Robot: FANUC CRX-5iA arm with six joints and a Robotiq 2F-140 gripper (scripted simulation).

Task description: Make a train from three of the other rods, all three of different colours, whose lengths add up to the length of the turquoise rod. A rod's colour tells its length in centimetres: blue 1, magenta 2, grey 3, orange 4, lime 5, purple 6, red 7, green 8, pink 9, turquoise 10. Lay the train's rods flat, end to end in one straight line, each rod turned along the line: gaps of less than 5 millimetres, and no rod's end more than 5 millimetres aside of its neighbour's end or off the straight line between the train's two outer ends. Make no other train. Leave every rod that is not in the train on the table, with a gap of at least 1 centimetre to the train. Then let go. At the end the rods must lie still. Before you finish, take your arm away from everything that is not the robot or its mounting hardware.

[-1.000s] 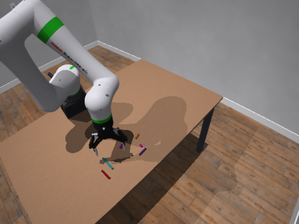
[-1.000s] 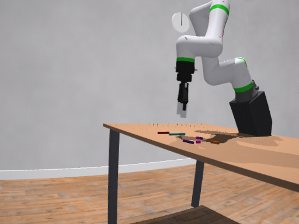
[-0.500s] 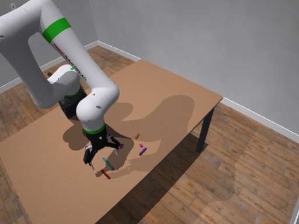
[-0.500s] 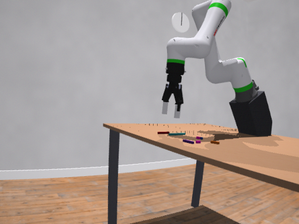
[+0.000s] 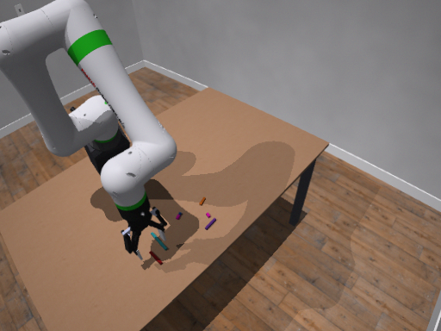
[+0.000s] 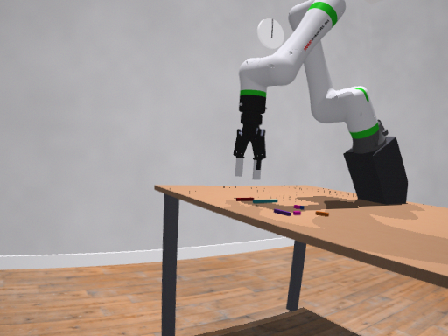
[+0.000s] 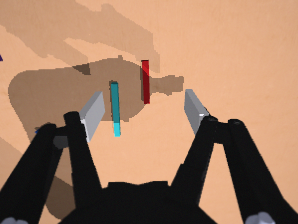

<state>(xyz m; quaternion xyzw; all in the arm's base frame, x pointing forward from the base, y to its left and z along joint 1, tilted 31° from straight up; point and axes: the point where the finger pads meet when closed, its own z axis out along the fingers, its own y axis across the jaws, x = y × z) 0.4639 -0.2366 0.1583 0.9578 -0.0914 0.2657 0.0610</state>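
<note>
The turquoise rod [image 5: 159, 241] lies flat near the table's front edge, with the red rod [image 5: 156, 258] just in front of it. Both show in the wrist view, turquoise [image 7: 116, 109] and red [image 7: 145, 81], lying roughly parallel and apart. Further right lie a purple rod [image 5: 210, 223], a tiny magenta rod [image 5: 208, 215], an orange rod [image 5: 202, 201] and a short magenta rod with a dark end [image 5: 178, 215]. My gripper [image 6: 248, 175] hangs well above the table over the turquoise and red rods, fingers apart and holding nothing.
The table's front edge [image 5: 185, 280] runs close to the red rod. The robot's dark base [image 6: 376, 172] stands on the table at the back. The arm's shadow covers the rods.
</note>
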